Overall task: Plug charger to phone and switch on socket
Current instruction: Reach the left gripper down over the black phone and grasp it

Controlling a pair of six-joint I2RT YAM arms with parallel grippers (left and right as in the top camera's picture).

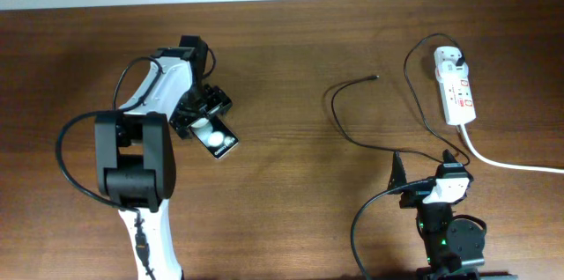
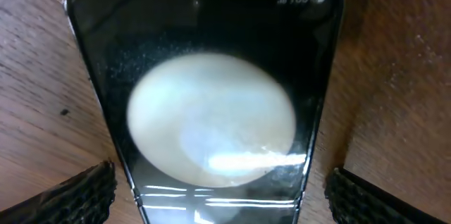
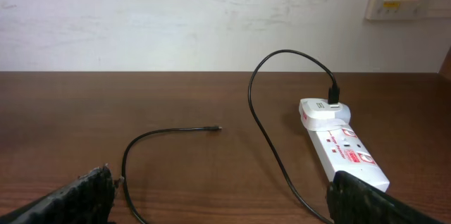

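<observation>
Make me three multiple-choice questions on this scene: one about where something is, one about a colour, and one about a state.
1. Where does the loose tip of the charger lie?
A. On the bare table, between the phone and the socket
B. Inside the phone's port
C. Hanging off the table's edge

2. What colour is the socket's body?
A. Black
B. White
C. Blue

3. How does the left pincer stand?
A. Shut on the cable
B. Out of view
C. Open, with a finger on either side of the phone

Answers:
1 A, the tip rests alone on the wood, touching nothing.
2 B, the strip is white with red marks.
3 C, the left wrist view shows wood between each finger and the phone.
</observation>
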